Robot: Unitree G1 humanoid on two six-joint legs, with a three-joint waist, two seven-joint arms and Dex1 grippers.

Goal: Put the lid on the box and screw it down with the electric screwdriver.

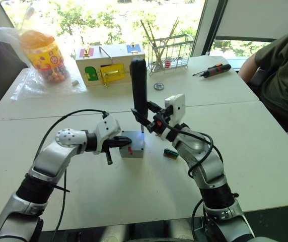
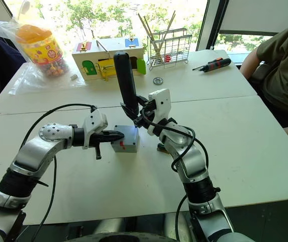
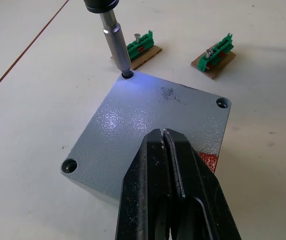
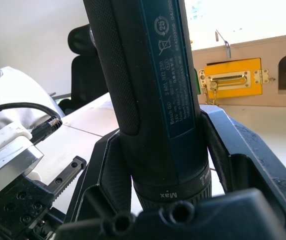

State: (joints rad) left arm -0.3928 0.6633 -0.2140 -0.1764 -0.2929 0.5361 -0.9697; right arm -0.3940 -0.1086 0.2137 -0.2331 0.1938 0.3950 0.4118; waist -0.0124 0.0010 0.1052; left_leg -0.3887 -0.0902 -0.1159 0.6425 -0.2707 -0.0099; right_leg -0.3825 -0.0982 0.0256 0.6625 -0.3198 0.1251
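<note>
Left eye view: the right gripper (image 1: 145, 117) clamps the electric screwdriver (image 1: 138, 85) upright at frame centre, bit down on the lid (image 1: 133, 138) seated on the box (image 1: 132, 149). The left gripper (image 1: 125, 142), fingers closed and empty, presses the lid.

Left wrist view: the bit sits in the upper-left corner hole. Risk: a tilted driver could cam out or shift the lid. Two green screw holders (image 3: 142, 47) lie beyond, not obstructing.

electric screwdriver (image 4: 153, 95) top beyond frame
</note>
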